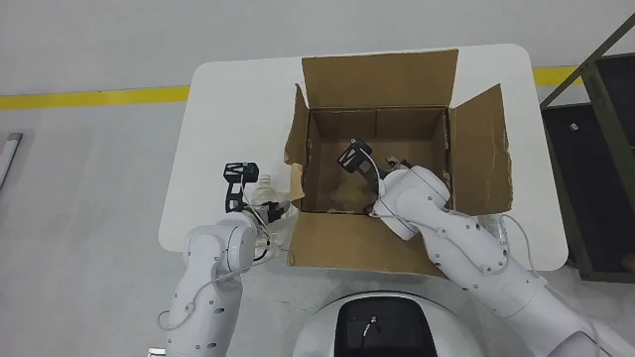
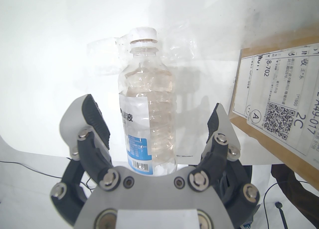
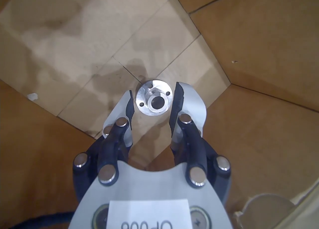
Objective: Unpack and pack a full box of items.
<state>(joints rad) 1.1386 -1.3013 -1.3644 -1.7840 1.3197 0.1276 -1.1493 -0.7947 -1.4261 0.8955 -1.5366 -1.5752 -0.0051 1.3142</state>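
While unpacking looks nearly done, repacking has not begun.

Item 1: metal flange, flat on the floor of the cardboard box, near the middle and well apart from the walls. No other item shows on the floor around it. The right end effector is set narrow, a finger on either side of the flange with slim gaps and no firm hold.

Item 2: clear water bottle, out on the white counter just beside the box's outer wall, with a clear wrapper behind it. It lies on its side. The left end effector is spread wide around it, pads apart from the plastic.

Clearance: walls and raised flaps hem in the right arm, so straight up looks the safest exit. Left of the bottle, the counter offers bare room.
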